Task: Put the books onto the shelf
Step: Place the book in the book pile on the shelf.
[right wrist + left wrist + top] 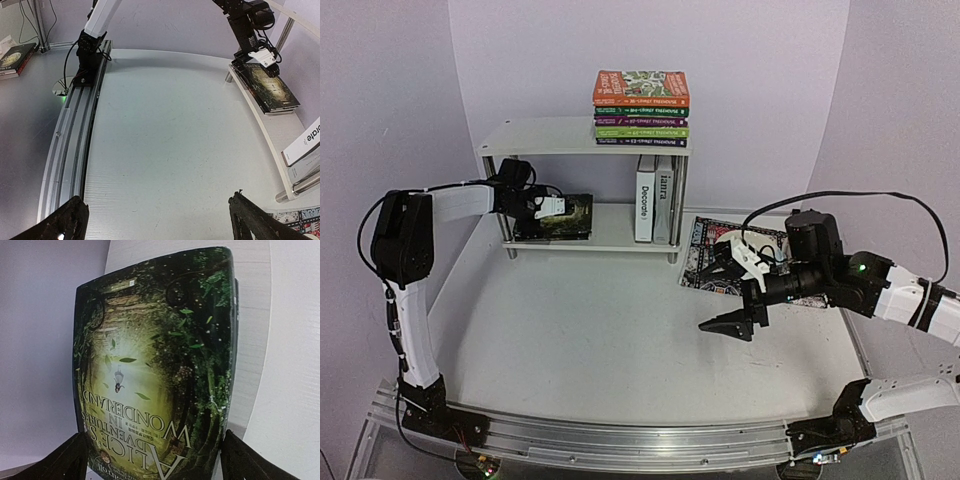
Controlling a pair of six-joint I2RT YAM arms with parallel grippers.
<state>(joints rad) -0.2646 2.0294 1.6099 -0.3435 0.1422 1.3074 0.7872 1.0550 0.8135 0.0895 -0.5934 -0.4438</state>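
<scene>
Two arms, left arm [460,200] at green book [575,216], right arm [880,290] low

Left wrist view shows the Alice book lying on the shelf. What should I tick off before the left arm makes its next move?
1. Alice book lies flat on the lower board of the shelf: ok.
2. Left gripper has let go of it: cannot tell; the jaws straddle the book's near end.
3. Gap between the Alice book and the upright Decorate book: ok.
4. Top stack lies flat on the upper board: ok.
5. Right gripper is empty, jaws open, away from the shelf: ok.
</scene>
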